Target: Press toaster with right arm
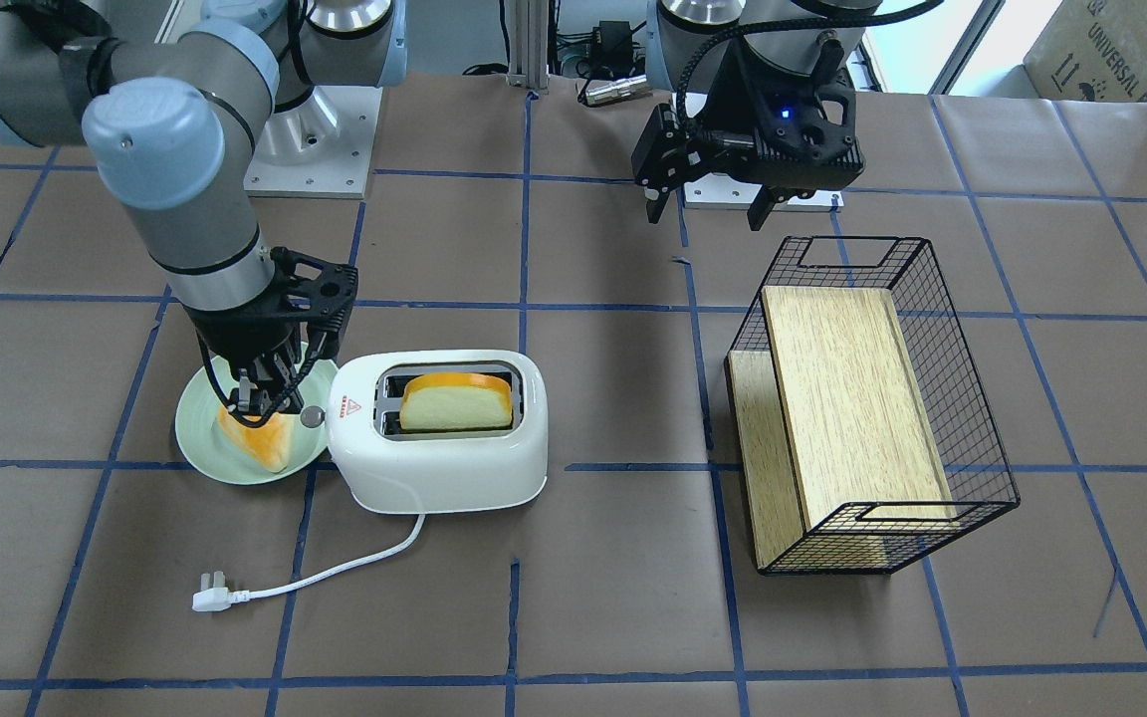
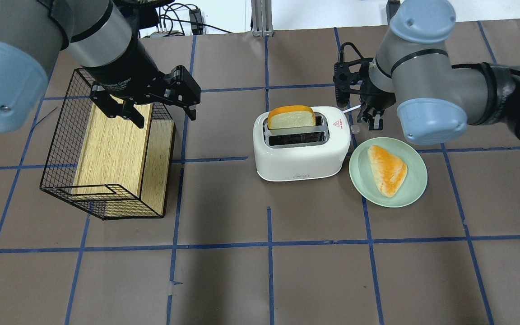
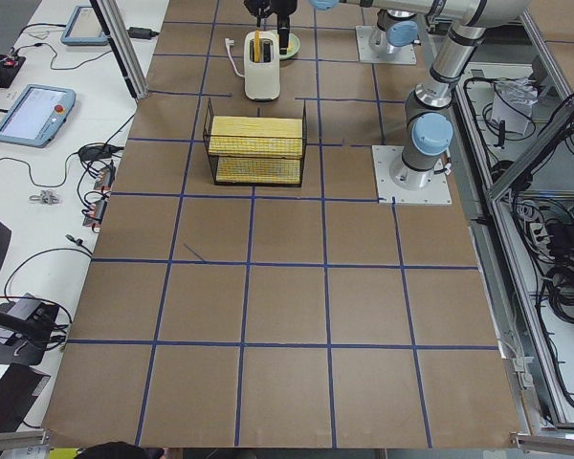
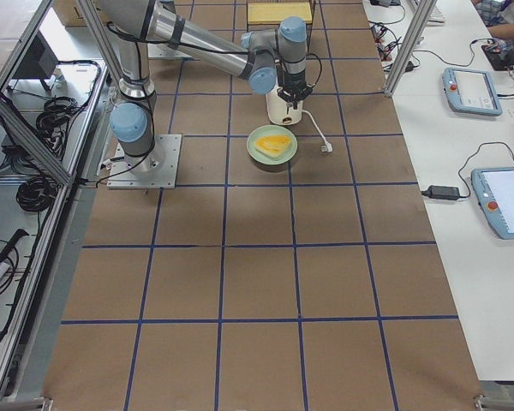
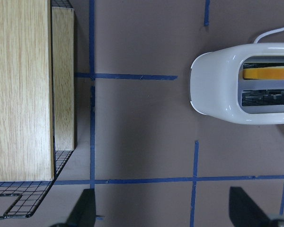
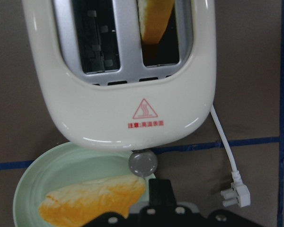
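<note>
The white two-slot toaster [image 1: 439, 468] stands mid-table, also seen in the overhead view [image 2: 303, 155] and the right wrist view [image 6: 118, 109]. A bread slice [image 1: 456, 403] stands in one slot. Its round silver lever knob [image 1: 312, 417] sticks out of the end facing the plate. My right gripper [image 1: 260, 398] is shut and empty, its tips just beside and slightly above the knob [image 6: 143, 163]; I cannot tell if they touch. In the overhead view the right gripper [image 2: 370, 118] is at the toaster's right end. My left gripper [image 1: 708, 204] is open and empty, hovering above the basket's edge.
A pale green plate [image 1: 197, 448] with a bread piece [image 1: 270, 448] lies under the right gripper, next to the toaster. The toaster's white cord and plug [image 1: 210, 595] trail across the table. A black wire basket [image 1: 972, 398] holding a wooden board lies on its side under the left arm.
</note>
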`<state>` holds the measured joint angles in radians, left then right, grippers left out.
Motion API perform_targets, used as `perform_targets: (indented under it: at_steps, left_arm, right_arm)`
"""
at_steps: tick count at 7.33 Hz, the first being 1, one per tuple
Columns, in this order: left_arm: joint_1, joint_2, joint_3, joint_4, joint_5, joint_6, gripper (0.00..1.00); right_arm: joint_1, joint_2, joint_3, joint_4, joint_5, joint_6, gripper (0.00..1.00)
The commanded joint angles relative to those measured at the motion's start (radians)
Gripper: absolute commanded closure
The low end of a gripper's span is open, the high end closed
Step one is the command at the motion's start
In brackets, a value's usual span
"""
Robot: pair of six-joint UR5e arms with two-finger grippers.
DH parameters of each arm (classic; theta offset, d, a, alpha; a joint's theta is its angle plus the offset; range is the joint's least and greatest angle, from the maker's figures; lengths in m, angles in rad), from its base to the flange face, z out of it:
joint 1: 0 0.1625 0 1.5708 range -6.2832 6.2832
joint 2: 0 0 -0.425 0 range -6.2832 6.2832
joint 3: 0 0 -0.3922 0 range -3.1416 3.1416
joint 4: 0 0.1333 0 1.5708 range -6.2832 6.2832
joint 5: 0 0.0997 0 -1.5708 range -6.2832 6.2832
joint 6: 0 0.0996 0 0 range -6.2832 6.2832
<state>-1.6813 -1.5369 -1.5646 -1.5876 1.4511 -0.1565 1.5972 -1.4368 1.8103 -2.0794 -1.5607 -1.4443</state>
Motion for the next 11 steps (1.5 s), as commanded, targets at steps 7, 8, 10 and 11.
perform_targets:
  at_steps: [7, 8, 10, 11]
  left_arm:
    - [0.000, 0.000, 0.000, 0.000, 0.000, 0.000, 0.00]
    - [0.000, 0.000, 0.000, 0.000, 0.000, 0.000, 0.00]
    - [0.000, 0.000, 0.000, 0.000, 0.000, 0.000, 0.00]
    - [0.000, 0.000, 0.000, 0.000, 0.000, 0.000, 0.00]
  right_arm:
    - [0.018, -0.036, -0.425, 0.601, 0.082, 1.170, 0.88]
    - [0.012, -0.031, -0.425, 0.582, 0.082, 1.227, 0.88]
    - [0.012, -0.031, -0.407, 0.584, 0.065, 1.350, 0.75]
    - [0.012, -0.037, -0.393, 0.588, 0.050, 1.351, 0.61]
